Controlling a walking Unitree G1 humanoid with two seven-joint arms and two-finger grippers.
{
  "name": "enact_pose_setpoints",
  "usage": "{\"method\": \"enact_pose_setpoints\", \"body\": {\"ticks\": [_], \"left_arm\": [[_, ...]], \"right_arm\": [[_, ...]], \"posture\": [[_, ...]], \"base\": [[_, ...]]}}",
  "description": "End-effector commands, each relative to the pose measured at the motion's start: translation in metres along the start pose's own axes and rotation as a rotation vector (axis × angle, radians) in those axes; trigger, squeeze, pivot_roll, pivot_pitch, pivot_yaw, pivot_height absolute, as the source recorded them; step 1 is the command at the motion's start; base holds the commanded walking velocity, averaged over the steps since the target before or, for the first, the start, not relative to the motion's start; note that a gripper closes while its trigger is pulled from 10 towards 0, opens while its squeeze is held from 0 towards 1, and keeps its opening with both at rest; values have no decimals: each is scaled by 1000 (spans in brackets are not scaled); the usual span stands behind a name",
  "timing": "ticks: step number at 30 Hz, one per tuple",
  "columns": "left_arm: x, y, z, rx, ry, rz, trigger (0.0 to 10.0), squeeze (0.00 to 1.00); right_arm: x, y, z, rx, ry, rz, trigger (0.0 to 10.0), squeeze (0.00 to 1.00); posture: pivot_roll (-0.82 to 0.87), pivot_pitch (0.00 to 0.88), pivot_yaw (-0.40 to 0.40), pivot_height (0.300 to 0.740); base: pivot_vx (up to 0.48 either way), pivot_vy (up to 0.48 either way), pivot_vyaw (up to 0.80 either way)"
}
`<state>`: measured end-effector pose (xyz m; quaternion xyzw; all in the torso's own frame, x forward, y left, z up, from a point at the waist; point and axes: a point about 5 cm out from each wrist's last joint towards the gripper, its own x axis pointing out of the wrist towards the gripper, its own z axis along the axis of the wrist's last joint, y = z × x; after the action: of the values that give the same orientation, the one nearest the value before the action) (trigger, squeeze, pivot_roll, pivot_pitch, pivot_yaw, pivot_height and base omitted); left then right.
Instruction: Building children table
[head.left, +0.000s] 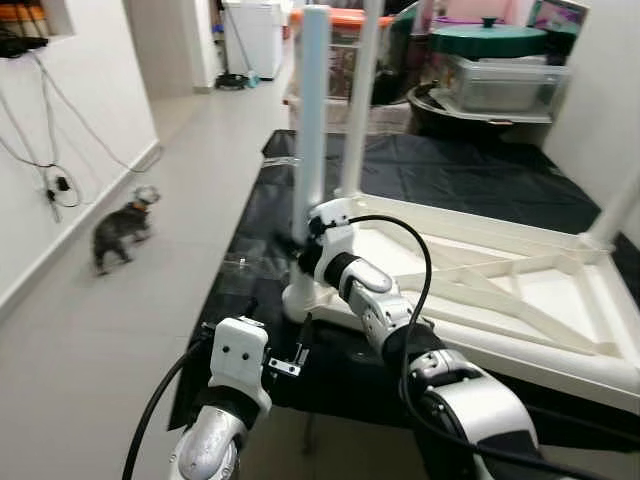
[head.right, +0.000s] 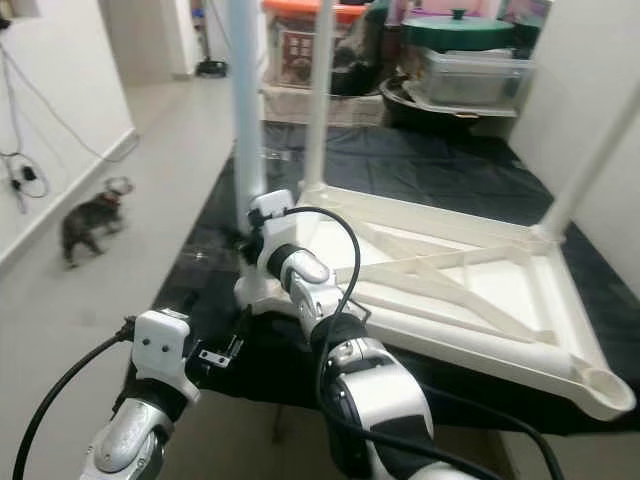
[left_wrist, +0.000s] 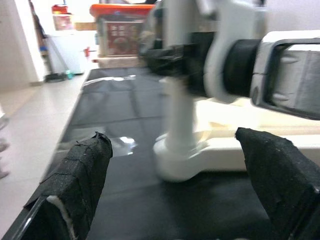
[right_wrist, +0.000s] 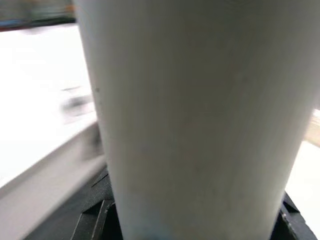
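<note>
Three legs already stand upright from the upturned white table frame (head.right: 470, 290), which lies underside-up on a black sheet (head.left: 450, 170) over a table top; the fourth corner socket (head.right: 603, 385), nearest the robot on its right, is empty.

Far left, on the bare tiles, a small grey dog (head.left: 120, 232) walks beside the wall, well away from the work.

Next comes the left gripper (left_wrist: 180, 190), low at the near edge of the sheet, its two black fingers spread wide and holding nothing, aimed at the foot of the nearest leg.

That pale leg (head.left: 312, 120) rises from the frame's near left corner, and the right gripper (head.left: 303, 250) is at its lower part, just above the socket. From the right wrist the leg looms close against the gripper, so it looks clamped on, probably seating or twisting the leg home. Whether it is fully tight I can't judge.

Farther right stand a second leg (head.right: 318, 95) at the far left corner and a third leg (head.right: 590, 160) at the far right. I'd call the job about three-quarters done: one leg left to fit, then turning the table over.
</note>
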<state>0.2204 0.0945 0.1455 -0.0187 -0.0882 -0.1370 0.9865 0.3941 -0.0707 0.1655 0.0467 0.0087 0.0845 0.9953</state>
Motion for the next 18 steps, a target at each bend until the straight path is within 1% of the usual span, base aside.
{"method": "enact_pose_setpoints", "body": {"ticks": [1, 2, 3, 6, 7, 8, 11, 12, 14, 17, 18], "left_arm": [[-1, -1, -1, 7, 4, -1, 10000, 0], [-1, -1, -1, 7, 4, -1, 10000, 0], [-1, -1, -1, 7, 3, -1, 10000, 0], [-1, 0, -1, 10, 4, 1, 10000, 0], [-1, 0, -1, 10, 4, 1, 10000, 0], [-1, 0, -1, 10, 4, 1, 10000, 0], [-1, 0, -1, 10, 4, 1, 10000, 0], [-1, 0, -1, 9, 4, 1, 10000, 0], [-1, -1, -2, 9, 4, 1, 10000, 0], [-1, -1, -2, 8, 5, 1, 10000, 0], [-1, -1, -2, 6, 5, -1, 10000, 0]], "right_arm": [[-7, -27, -14, 88, 50, -251, 0, 0], [-7, -27, -14, 88, 50, -251, 0, 0], [-9, -25, -16, 107, 51, -288, 0, 0], [-11, -6, -20, 147, 62, -288, 0, 0], [-11, -6, -20, 147, 62, -288, 0, 0], [-10, 4, -21, 159, 65, -254, 39, 0], [-10, 12, -21, 168, 70, -208, 39, 0], [-10, 16, -20, 173, 51, -152, 10000, 1000], [-10, 23, -14, 155, 4, -87, 10000, 1000], [-10, 26, -11, 138, -17, -77, 10000, 1000], [-8, 33, -5, 163, -44, 75, 10000, 0]], "posture": [[17, 0, -46, 740], [17, 0, -46, 740], [17, 0, -46, 740], [17, 0, -47, 740], [17, 0, -47, 740], [18, 0, -49, 740], [18, 0, -49, 740], [17, 0, -49, 740], [17, 0, -49, 740], [17, 0, -49, 740], [17, 0, -49, 740]], "base": [[0, 0, 0], [0, 0, 0], [0, 0, 0], [0, 0, 0], [0, 0, 0], [0, 0, 0], [0, 0, 0], [0, 0, 0], [0, 0, 0], [0, 0, 0], [0, 0, 0]]}}
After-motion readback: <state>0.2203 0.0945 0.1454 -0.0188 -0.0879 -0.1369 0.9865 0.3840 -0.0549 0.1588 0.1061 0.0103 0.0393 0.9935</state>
